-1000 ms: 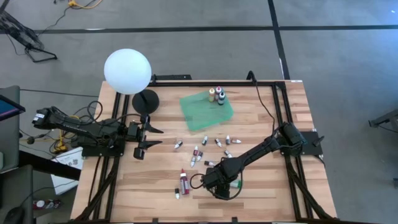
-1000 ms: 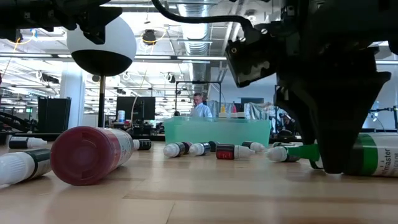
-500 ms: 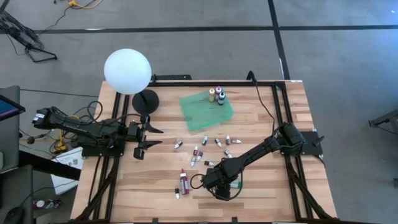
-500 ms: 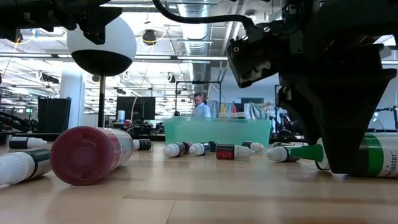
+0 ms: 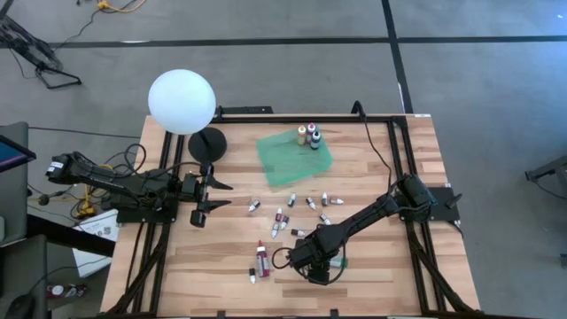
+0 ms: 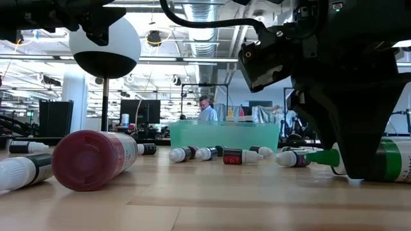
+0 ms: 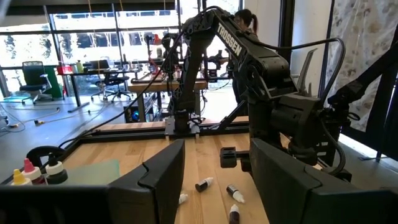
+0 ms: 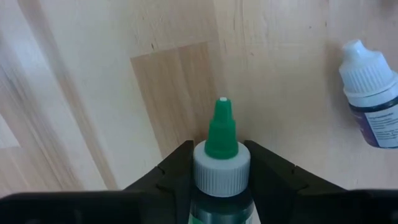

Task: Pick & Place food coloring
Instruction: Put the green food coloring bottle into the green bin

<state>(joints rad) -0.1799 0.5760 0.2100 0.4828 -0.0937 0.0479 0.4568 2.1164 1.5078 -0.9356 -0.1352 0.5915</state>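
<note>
The right gripper (image 5: 330, 262) is low over the wooden table (image 5: 390, 275), well in front of the green tray (image 5: 288, 161), on the side away from the lamp. Its two fingers (image 8: 174, 174) press against both sides of a green-tipped bottle (image 8: 221, 155), just under the white ribbed cap, so the jaws are clamped on this bottle. In the low view the bottle (image 6: 385, 160) lies on its side on the wood under the dark gripper body, and its green tip points toward the tray (image 6: 225, 136). Just beside the tip, in the right wrist view, lies one small white-capped dropper (image 8: 372, 99), apart from the gripper.

The left gripper (image 5: 205, 197) waits at the left edge of the table, well apart from the tray, in front of the black base of the white globe lamp (image 5: 182, 102). Its jaws stand apart and hold nothing.

On the far corner of the tray three bottles (image 5: 308, 135) stand upright close together. Between the tray and the right gripper several small droppers (image 5: 310, 202) lie scattered on the wood. A red bottle (image 5: 262, 257) lies on its side near the front edge of the table, farther from the tray than the droppers. In the low view a person (image 6: 207, 109) shows in the room behind the tray.
</note>
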